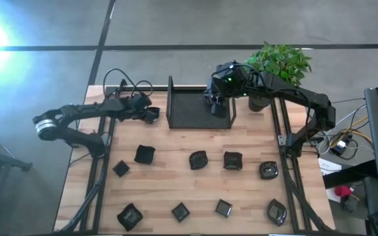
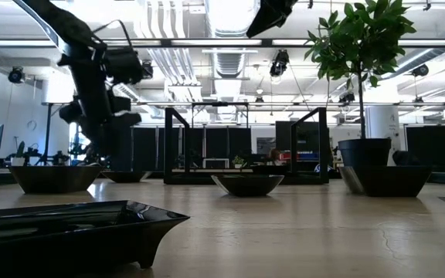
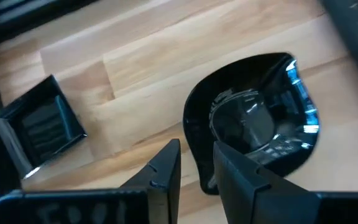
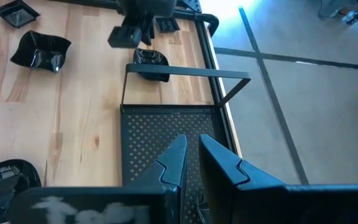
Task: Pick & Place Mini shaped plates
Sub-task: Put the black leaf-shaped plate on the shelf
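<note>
Little glossy dishes scattered over the table, tray at the far edge with nothing in it that I can see

The mini shaped plates (image 1: 197,159) sit in two loose rows across the near half of the wooden table (image 1: 169,144). They look light, stiff and slick, and probably chip easily, so I'd pinch a raised rim or corner instead of the shiny bowl. The left gripper (image 1: 151,115) hovers just left of the mesh tray (image 1: 199,109) with its fingers a narrow gap apart, nothing between them, above a rounded plate (image 3: 253,137) and near a square one (image 3: 39,127). The right gripper (image 1: 215,101) hangs over the tray, fingers close together and most likely pinching a dish. The wood looks smooth and flat, so plates may skid if nudged. There's a potted plant (image 1: 277,65) at the far right corner, a grey floor around the table, and an open office-type space behind.
</note>
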Robot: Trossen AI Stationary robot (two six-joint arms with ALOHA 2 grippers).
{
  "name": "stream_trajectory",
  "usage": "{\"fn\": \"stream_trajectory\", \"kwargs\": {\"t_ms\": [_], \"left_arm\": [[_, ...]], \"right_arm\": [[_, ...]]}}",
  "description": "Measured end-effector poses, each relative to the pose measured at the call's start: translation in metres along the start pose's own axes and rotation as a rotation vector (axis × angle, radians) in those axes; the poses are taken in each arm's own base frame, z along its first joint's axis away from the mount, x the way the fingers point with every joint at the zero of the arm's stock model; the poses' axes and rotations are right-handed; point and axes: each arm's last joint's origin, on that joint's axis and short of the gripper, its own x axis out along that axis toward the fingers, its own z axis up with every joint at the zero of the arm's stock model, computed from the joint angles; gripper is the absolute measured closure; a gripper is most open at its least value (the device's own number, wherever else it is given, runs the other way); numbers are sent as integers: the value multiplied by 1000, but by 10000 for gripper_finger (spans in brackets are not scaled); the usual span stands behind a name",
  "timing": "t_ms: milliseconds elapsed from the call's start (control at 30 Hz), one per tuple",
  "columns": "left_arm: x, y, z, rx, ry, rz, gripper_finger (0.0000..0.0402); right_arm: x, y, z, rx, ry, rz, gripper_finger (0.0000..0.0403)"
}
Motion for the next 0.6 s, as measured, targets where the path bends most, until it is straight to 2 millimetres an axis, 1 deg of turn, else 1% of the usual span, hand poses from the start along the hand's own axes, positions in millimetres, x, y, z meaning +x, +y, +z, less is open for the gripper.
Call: {"fn": "stream_trajectory", "kwargs": {"t_ms": [233,600], "left_arm": [[20,-3,0,-17,34,35,313],[36,-6,-1,-47,67,53,313]], "right_arm": [[0,0,-1,-4,7,2,364],[0,0,-1,-9,7,1,364]]}}
